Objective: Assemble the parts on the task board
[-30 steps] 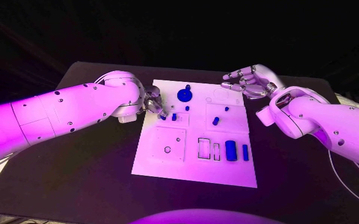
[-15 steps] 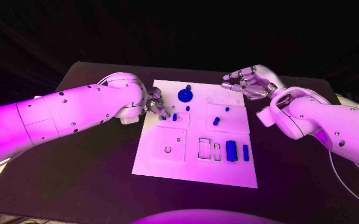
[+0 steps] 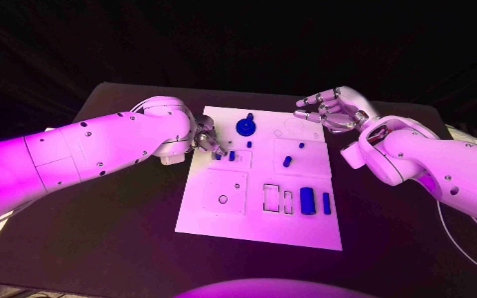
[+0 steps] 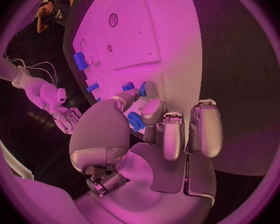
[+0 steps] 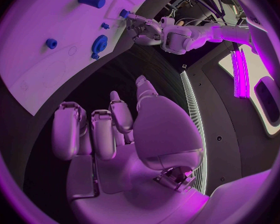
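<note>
The white task board (image 3: 256, 223) lies in the middle of the black table. My left hand (image 3: 207, 139) rests at its left edge and pinches a small blue part (image 3: 217, 154) between thumb and a finger, down at the board; the left wrist view shows that part (image 4: 142, 88) at the fingertip. A blue gear (image 3: 245, 127) sits on the board's far end, just right of that hand. My right hand (image 3: 328, 110) hovers at the board's far right corner, fingers half bent and apart, holding nothing.
Small blue pegs (image 3: 231, 154), (image 3: 286, 161) stand mid-board. A blue block (image 3: 307, 200) and a thin blue bar (image 3: 326, 203) lie near the front right, beside two dark-edged slots (image 3: 271, 197). A square recess with a hole (image 3: 224, 192) sits front left.
The left hand has barely shifted at the board's left edge, still on the small blue part. The right hand has held still.
</note>
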You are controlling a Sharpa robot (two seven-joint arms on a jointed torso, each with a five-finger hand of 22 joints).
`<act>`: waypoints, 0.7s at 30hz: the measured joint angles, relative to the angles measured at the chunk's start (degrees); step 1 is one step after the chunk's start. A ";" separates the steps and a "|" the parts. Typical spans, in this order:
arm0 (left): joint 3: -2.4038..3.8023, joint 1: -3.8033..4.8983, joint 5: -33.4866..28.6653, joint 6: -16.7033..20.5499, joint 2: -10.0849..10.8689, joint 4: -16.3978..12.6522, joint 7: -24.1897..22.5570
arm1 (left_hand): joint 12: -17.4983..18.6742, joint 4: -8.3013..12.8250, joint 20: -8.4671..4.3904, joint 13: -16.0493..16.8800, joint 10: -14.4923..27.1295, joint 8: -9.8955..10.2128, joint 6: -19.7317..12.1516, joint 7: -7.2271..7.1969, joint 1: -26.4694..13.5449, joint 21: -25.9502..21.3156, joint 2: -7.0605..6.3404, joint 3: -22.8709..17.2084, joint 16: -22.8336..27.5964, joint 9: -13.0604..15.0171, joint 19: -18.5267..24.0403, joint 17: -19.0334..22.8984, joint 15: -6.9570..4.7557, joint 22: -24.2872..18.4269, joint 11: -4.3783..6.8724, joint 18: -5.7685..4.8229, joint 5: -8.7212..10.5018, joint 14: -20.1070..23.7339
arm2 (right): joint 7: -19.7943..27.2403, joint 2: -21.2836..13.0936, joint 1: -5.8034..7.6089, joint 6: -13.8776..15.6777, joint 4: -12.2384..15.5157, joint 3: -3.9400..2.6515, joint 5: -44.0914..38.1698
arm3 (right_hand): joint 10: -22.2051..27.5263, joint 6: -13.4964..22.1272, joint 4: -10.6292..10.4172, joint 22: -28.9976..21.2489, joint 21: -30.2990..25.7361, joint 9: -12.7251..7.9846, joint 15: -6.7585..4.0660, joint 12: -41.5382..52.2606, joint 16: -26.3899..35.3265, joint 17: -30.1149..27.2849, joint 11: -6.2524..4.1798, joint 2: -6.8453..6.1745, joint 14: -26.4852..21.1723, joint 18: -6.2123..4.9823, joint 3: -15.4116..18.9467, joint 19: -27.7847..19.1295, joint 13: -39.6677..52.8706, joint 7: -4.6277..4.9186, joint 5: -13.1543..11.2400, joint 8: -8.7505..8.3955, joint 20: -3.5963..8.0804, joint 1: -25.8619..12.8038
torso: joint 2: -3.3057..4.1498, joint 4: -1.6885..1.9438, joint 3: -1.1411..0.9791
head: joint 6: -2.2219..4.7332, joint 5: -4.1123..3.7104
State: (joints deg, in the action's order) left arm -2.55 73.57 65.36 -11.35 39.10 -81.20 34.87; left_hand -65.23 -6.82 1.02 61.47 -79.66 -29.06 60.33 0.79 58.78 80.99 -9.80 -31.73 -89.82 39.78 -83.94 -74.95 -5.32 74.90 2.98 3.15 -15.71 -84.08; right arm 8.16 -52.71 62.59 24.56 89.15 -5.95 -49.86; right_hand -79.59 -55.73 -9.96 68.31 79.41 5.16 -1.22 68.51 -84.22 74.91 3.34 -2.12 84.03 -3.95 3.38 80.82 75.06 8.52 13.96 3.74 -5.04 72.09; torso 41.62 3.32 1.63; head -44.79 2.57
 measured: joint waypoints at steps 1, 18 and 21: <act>0.00 0.00 0.00 0.00 -0.01 0.05 0.01 | -0.22 -0.27 0.00 0.09 0.00 0.00 0.09 -0.09 -0.33 0.00 0.14 0.46 0.00 -0.09 0.00 0.00 0.00 0.00 0.00 0.00 0.00 0.00 | 0.00 0.00 0.00 0.00 0.00 0.00 0.00 | 0.00 0.00 0.00 0.00 0.00 0.00 0.00 0.00 0.00 0.00 0.00 0.00 0.00 0.00 0.00 0.00 0.00 0.00 0.00 0.00 0.00 0.00 | 0.00 0.01 0.00 | 0.00 0.00; 0.04 -0.04 -0.03 0.02 0.35 -0.10 -0.07 | -0.65 -4.79 0.00 0.53 0.01 0.03 0.68 -0.11 -1.44 0.44 -0.40 10.50 0.00 -0.53 0.00 0.01 -0.20 0.00 -0.01 0.00 -0.01 0.20 | 0.03 -0.02 0.00 -0.02 0.01 0.00 0.00 | 0.00 0.00 0.00 -0.19 0.00 0.05 0.00 0.00 0.23 0.03 0.00 0.00 0.00 0.00 0.00 -0.21 0.00 0.00 0.00 0.00 0.21 0.00 | -0.01 0.02 0.09 | -0.10 -0.12; 0.09 -0.08 -0.02 0.08 0.65 -0.36 -0.10 | -0.65 -5.57 0.00 0.56 0.01 0.05 0.67 -0.12 -1.74 0.44 -0.10 12.54 0.00 -0.49 0.00 0.02 -0.20 0.00 -0.01 0.00 0.00 0.20 | 0.04 -0.02 0.00 -0.02 -0.01 0.00 0.00 | 0.00 -0.15 0.00 -0.30 -0.24 0.04 0.00 0.00 0.23 0.04 0.00 0.00 0.00 0.00 0.00 -0.21 0.00 -0.15 0.00 0.00 0.21 0.00 | -0.01 0.02 0.11 | -0.11 -0.20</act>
State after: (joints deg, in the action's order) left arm -2.46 73.49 65.34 -11.27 39.74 -81.56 34.78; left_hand -65.88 -12.39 1.03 62.03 -79.65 -29.01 61.00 0.68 57.04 81.43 -9.90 -19.19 -89.82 39.30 -83.94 -74.93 -5.53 74.90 2.98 3.15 -15.71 -83.87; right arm 8.20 -52.73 62.59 24.54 89.14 -5.95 -49.86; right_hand -79.59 -55.87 -9.96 68.01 79.17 5.20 -1.22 68.51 -84.00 74.95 3.34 -2.12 84.03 -3.94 3.38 80.61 75.06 8.37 13.96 3.74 -4.83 72.09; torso 41.62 3.34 1.74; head -44.90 2.37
